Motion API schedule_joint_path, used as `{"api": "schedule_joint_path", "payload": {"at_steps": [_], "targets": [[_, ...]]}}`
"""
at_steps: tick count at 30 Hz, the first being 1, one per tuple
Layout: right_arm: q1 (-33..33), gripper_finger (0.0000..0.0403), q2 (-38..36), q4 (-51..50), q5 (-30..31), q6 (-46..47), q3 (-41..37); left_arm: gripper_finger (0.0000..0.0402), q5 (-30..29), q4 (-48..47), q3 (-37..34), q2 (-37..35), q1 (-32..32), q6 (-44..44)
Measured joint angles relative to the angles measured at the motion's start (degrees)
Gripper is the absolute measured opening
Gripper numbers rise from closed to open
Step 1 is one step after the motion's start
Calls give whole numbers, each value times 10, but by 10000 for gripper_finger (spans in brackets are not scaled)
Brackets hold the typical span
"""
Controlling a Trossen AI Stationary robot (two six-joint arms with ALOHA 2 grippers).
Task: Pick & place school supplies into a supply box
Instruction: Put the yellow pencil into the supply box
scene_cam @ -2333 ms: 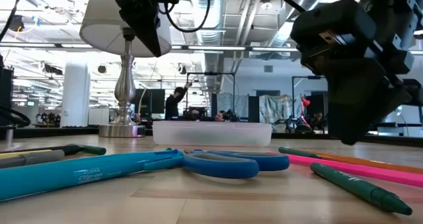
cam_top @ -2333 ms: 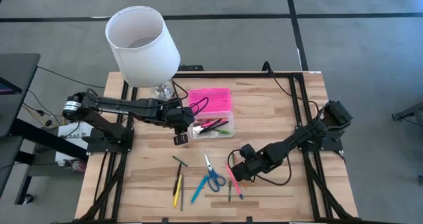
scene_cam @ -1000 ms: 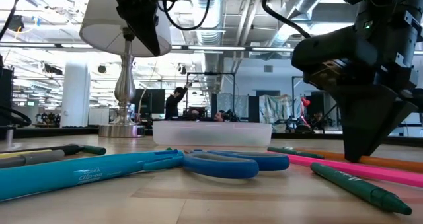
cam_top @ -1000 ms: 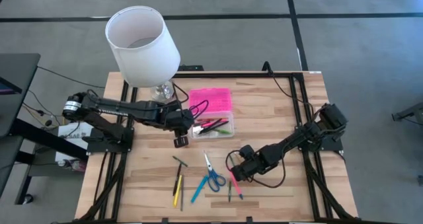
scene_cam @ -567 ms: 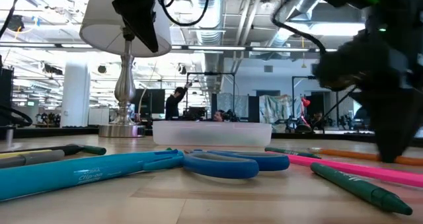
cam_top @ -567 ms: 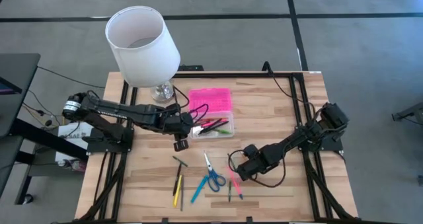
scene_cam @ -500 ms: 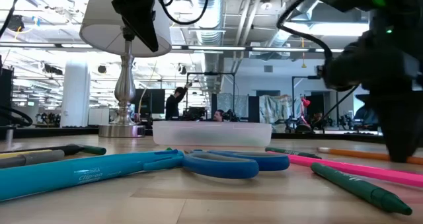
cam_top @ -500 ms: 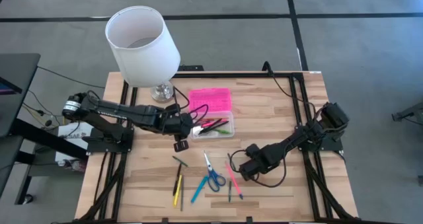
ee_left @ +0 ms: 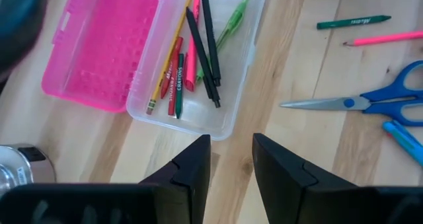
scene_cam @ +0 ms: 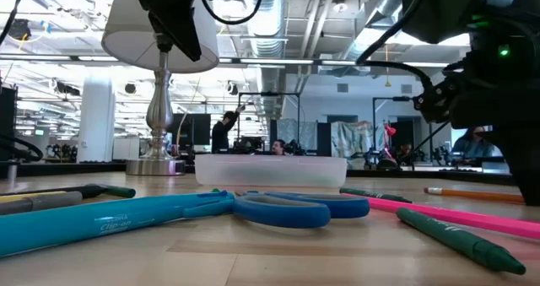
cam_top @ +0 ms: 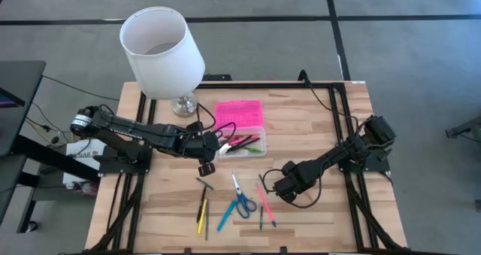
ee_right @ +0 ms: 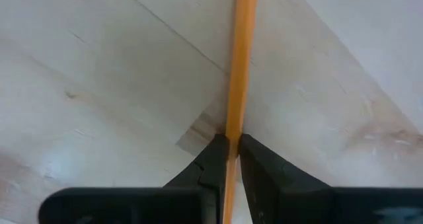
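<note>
The clear supply box [cam_top: 242, 144] lies open with its pink lid [cam_top: 239, 112] folded back; several pens and crayons [ee_left: 195, 49] lie inside. Blue scissors [cam_top: 240, 199], a pink pen [cam_top: 264, 201], a green pen [cam_top: 261, 217], a blue pen [cam_top: 224, 217] and yellow and dark pencils [cam_top: 201, 214] lie flat on the table in front of the box. My left gripper [ee_left: 231, 156] hovers open by the box's near left corner. My right gripper [cam_top: 282, 187], right of the pink pen, is shut on an orange pencil [ee_right: 242, 52]. My right gripper pinches the orange pencil's shaft [ee_right: 232, 128] between its two fingertips, coming from above with the fingers across the pencil. The pencil runs level just over the wood [scene_cam: 468, 193]; whether it is lifted clear I cannot tell.
A white lampshade [cam_top: 161, 52] on a metal base [cam_top: 184, 103] stands at the table's far left, beside the box. Black frame rails run along the table's left and right edges [cam_top: 353, 172]. Bare wood lies to the right of the box.
My right gripper has moved toward the table's right edge, away from the pink pen, and the orange pencil has gone with it. My left gripper has drawn slightly back toward the near left, away from the box, staying open.
</note>
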Motion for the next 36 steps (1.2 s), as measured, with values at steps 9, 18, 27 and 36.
{"api": "schedule_joint_path", "payload": {"at_steps": [9,18,27,36], "targets": [[1,5,0,-1,9,-40,0,107,-14,0,0,0,-15,-28],[13,4,-1,-16,59,-123,21,107,-20,0,0,0,-17,-30],[11,2,-2,-37,120,-184,59,107,-31,-7,0,0,-17,-44],[-40,1,-3,-64,166,-290,122,107,-59,-84,0,0,-31,-115]]}}
